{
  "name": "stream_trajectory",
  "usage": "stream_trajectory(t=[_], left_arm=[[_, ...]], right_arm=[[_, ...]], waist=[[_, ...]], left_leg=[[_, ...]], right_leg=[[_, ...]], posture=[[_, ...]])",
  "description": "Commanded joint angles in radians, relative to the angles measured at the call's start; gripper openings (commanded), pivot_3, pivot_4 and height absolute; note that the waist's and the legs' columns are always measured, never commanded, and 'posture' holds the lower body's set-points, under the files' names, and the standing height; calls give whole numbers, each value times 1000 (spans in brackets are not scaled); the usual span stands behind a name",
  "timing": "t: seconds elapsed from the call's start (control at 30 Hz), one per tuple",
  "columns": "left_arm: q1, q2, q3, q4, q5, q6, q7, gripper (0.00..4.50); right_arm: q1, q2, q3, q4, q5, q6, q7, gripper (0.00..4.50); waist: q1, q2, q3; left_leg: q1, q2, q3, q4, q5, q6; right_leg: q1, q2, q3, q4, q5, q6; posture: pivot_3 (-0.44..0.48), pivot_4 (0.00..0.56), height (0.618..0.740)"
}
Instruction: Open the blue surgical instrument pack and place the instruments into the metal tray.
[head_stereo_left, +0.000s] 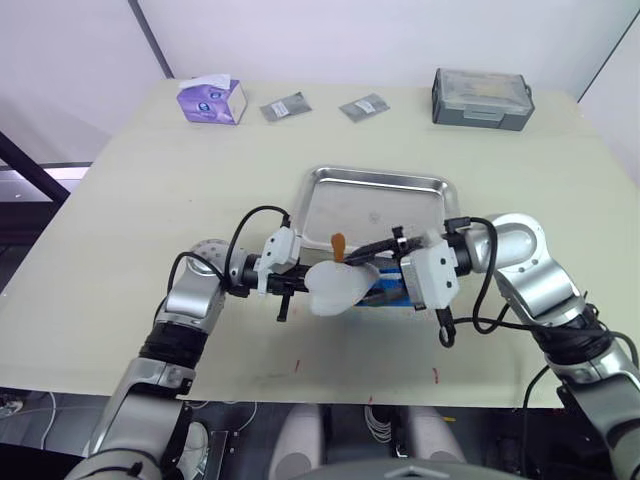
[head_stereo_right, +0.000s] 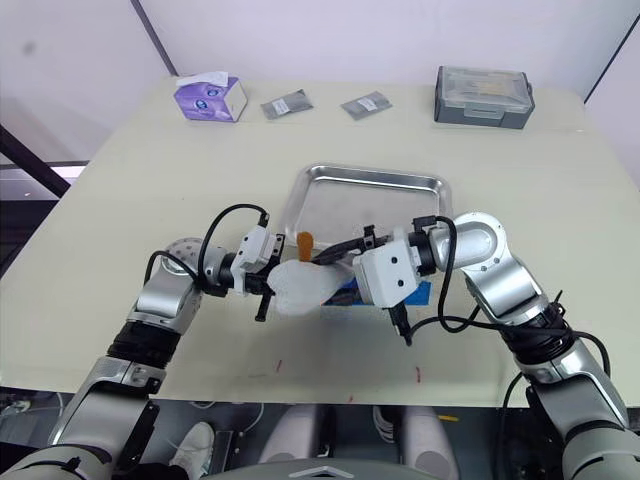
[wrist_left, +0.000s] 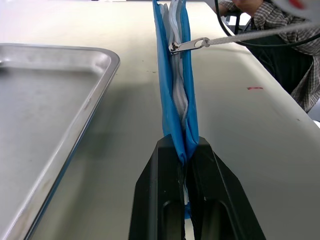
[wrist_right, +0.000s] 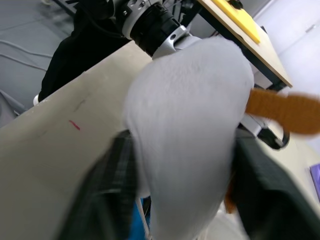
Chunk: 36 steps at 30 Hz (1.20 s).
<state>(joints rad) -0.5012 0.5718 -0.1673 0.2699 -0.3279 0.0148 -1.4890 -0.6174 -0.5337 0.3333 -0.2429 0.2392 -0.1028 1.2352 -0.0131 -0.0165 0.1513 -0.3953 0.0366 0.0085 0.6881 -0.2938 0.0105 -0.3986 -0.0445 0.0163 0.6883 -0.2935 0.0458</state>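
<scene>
Left tool (wrist_left: 186, 165) is clamped on the blue surgical instrument pack's (wrist_left: 175, 90) edge, beside the metal tray (head_stereo_left: 375, 205). Right tool (head_stereo_left: 375, 275) opens at its white plush charm. Looks floppy, light; grip seams.

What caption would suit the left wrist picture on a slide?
Left gripper clamps the upright blue surgical instrument pack beside the empty metal tray.
</scene>
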Motion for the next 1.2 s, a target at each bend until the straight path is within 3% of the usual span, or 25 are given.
stream_trajectory(t=[0.03, 0.07, 0.3, 0.57, 0.7, 0.87, 1.17, 1.2], left_arm=[[5, 8, -16, 18, 24, -2, -9, 0], [4, 8, -16, 21, 25, -3, -10, 0], [1, 11, -13, 25, 28, -8, -14, 0], [9, 23, -8, 18, 28, -10, -11, 0], [14, 28, -5, 6, 23, -4, -9, 0], [2, 30, -6, 10, 23, -1, -12, 0], [-13, 29, -9, 7, 23, 5, -18, 0], [-13, 29, -9, 6, 23, 5, -18, 0]], right_arm=[[3, -10, -44, -50, 30, -23, -10, 4204], [9, -12, -50, -55, 39, -17, -12, 4446], [62, -57, -105, -89, 110, 30, -4, 4446], [172, -207, -263, -106, 253, 306, -49, 4446], [309, -296, -330, -119, 325, 458, -48, 4446], [383, -266, -299, -94, 282, 439, -67, 4446], [380, -188, -259, 13, 220, 387, -76, 4446], [380, -181, -265, 20, 227, 390, -77, 4224]], waist=[[-1, 0, 0], [-1, 0, 0], [0, 0, 0], [-4, 0, 0], [2, 0, 0], [-5, 0, 0], [-2, 0, 0], [-2, 0, 0]], left_leg=[[0, 0, 0, 0, 0, 0], [0, 0, 0, 0, 0, 0], [0, 0, 0, 0, 0, 0], [0, 0, 0, 0, 0, 0], [0, 1, 0, -1, 0, 0], [1, 0, 2, -1, 0, 0], [1, 1, 1, -1, 0, 0], [1, 0, 1, -1, 0, 0]], right_leg=[[0, 0, 0, 0, 0, 0], [0, 0, 0, 0, 0, 0], [0, 0, 0, 0, 0, 0], [0, 0, 1, 0, 0, 0], [0, 1, 0, 0, 0, 0], [1, 1, 3, 0, 0, 0], [0, 2, 2, 0, 0, 0], [0, 2, 2, 0, 0, 0]], posture=[[0, 150, 740], [0, 150, 740], [0, 150, 740], [0, 150, 740], [0, 150, 740], [0, 150, 740], [0, 150, 740], [0, 150, 740]])
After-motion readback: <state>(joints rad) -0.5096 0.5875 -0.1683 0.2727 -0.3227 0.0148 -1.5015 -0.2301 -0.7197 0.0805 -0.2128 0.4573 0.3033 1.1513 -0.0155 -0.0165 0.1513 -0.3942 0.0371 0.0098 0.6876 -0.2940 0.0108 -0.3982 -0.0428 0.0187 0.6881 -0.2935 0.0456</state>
